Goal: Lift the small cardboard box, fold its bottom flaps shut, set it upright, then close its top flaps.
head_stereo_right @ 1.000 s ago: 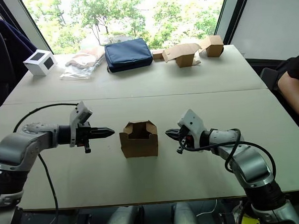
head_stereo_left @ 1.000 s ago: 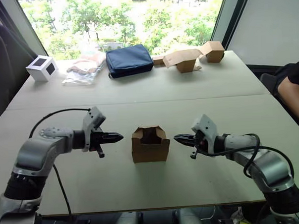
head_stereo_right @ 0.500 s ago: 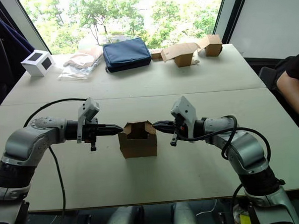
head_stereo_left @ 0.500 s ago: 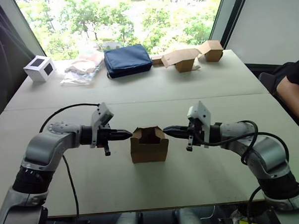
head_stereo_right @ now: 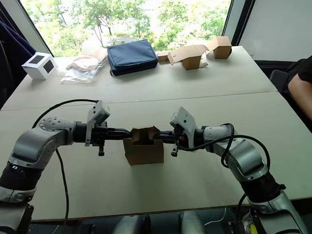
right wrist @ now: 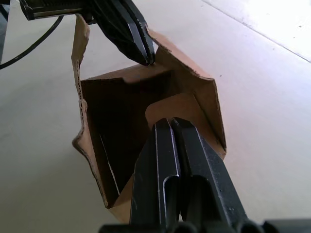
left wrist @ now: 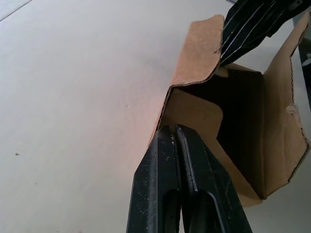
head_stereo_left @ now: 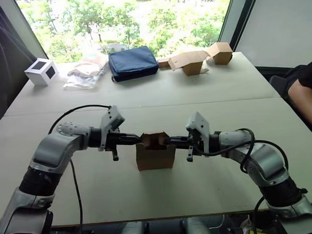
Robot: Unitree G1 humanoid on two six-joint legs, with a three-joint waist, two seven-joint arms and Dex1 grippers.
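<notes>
The small cardboard box (head_stereo_left: 155,157) stands upright mid-table with its open end up. Its top flaps (left wrist: 197,53) stand raised around the opening. The bottom flaps are hidden beneath it. My left gripper (head_stereo_left: 138,140) is shut, and its tip presses the box's left side flap (left wrist: 194,116) at the rim. From the other side my right gripper (head_stereo_left: 169,141), also shut, touches the right side flap (right wrist: 172,104). The two tips point at each other across the opening. The right wrist view catches the left gripper's fingertips (right wrist: 146,51) at the far flap.
At the table's far edge lie a white cube (head_stereo_left: 41,70), plastic bags (head_stereo_left: 86,71), a navy pouch (head_stereo_left: 133,62) and tan cardboard boxes (head_stereo_left: 195,60). A person's arm (head_stereo_left: 305,92) shows at the right edge.
Both grippers have moved inward from either side of the box, until their shut tips touch its side flaps. The box has stayed in place.
</notes>
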